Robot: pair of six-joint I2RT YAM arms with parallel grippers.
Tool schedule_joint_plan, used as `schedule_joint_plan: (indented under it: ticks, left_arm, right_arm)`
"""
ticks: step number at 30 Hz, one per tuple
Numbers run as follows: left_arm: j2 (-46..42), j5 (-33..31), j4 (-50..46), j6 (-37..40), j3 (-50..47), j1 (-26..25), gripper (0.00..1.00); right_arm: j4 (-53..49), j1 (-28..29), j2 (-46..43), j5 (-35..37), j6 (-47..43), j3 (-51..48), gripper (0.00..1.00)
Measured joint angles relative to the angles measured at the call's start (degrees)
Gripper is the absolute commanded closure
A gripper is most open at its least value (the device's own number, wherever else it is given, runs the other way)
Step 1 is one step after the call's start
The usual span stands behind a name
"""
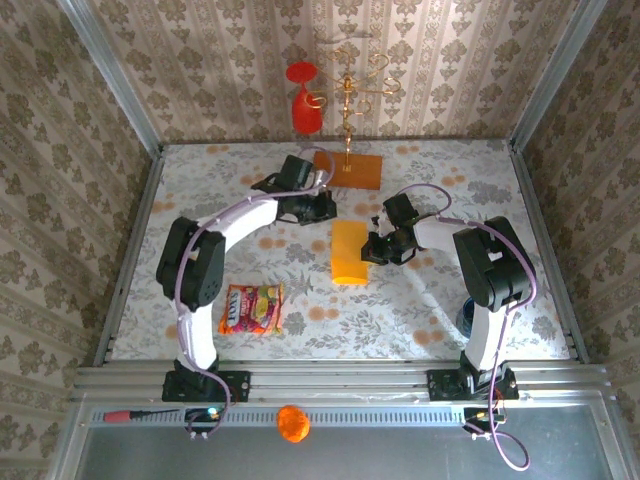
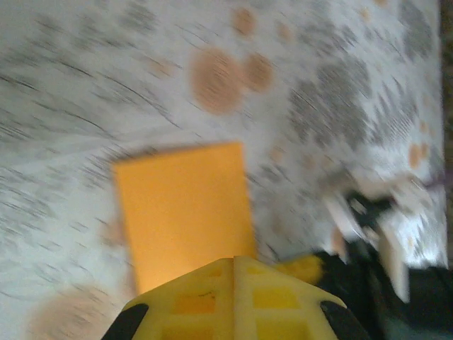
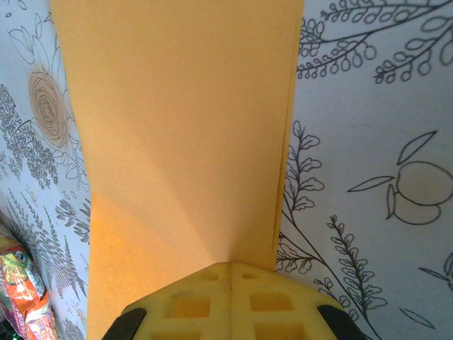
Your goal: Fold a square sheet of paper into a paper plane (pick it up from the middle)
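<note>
Pressing a crease flat, by my guess: right end effector (image 1: 378, 248) closed, tips on the folded square sheet of paper (image 1: 349, 252), mid-frame on the counter (image 1: 430, 310); left end effector (image 1: 318, 208) closed, empty, hovering just above-left, likely clear of the fold.

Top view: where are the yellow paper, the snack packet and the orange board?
yellow paper (image 1: 349, 252), top view, its middle.
snack packet (image 1: 252, 308), top view, its printed front.
orange board (image 1: 358, 170), top view, its flat face.

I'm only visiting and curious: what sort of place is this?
Probably a robot test cell, dressed homely: left arm and right arm bolted to a metal rail, a floral-covered table, wallpapered walls boxing it in.
</note>
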Motion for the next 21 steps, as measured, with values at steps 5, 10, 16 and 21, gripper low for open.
schedule_joint_plan:
  ticks: [5, 10, 16, 21]
  left_arm:
    - [0.57, 0.61, -0.59, -0.85, -4.15, -5.46, 1.00]
    - [3.45, 0.76, -1.95, -1.81, -6.60, -6.27, 1.00]
    - [5.77, 2.40, -1.49, -2.62, -6.71, -5.97, 1.00]
    - [6.14, 3.02, -0.83, -2.60, -7.78, -5.97, 1.00]
  right_arm:
    - [0.02, 0.00, 0.00, 0.00, 0.00, 0.00, 0.98]
    - [0.00, 0.00, 0.00, 0.00, 0.00, 0.00, 0.98]
    - [0.00, 0.00, 0.00, 0.00, 0.00, 0.00, 0.98]
    - [0.02, 0.04, 0.00, 0.04, 0.00, 0.00, 0.98]
